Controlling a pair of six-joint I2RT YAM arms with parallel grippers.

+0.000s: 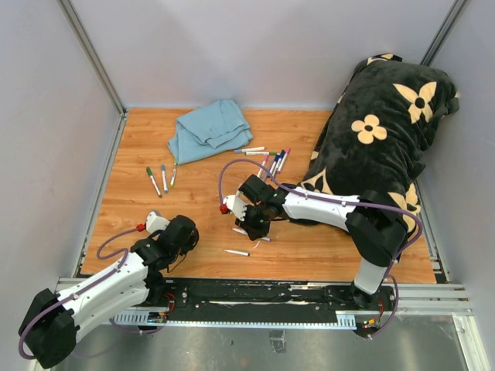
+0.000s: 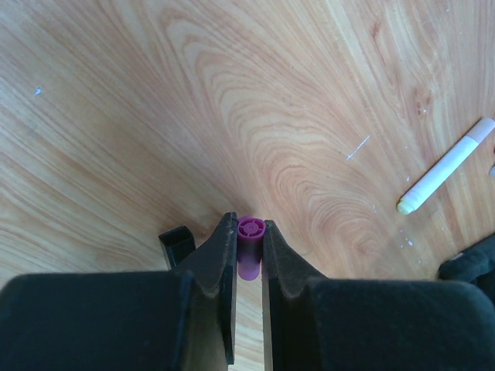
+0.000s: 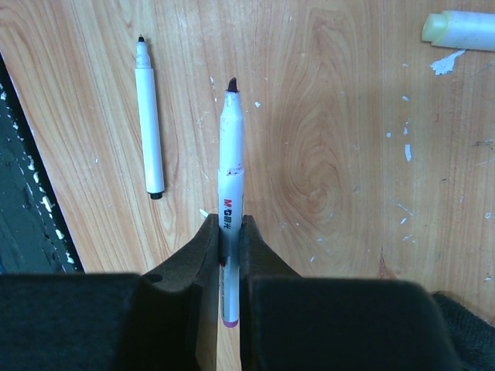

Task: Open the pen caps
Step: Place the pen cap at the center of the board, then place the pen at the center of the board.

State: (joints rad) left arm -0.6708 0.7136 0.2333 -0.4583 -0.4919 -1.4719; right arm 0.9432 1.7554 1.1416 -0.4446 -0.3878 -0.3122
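Purple pen cap [image 2: 249,246] is right there in the left gripper [image 2: 249,226], jaws squeezed onto its two sides, open end facing out, low over the table [image 2: 155,116] near the front left; whether it touches the wood, can't tell. Off to the side in that wrist view a loose marker barrel [image 2: 445,168] lies flat on the wood, yellowish end towards us. Across to the right gripper [image 3: 230,226], a little further in: it's clamped on a white marker [image 3: 231,147], the barrel sticking straight out past the fingertips, dark tip bare, a pink end showing back between the fingers. Just beside it, not touching, an uncapped marker [image 3: 147,116] lies flat and roughly parallel, and another barrel end [image 3: 464,29] pokes in at the corner. Further out on the left, three markers [image 1: 161,179] lie side by side with their pen caps [image 1: 148,171] on, green and teal. Beyond them, a bunch of markers [image 1: 269,160] sits fanned out just beside a crumpled blue cloth [image 1: 207,131]. Filling the far right, a black cushion [image 1: 387,139] with cream flowers.
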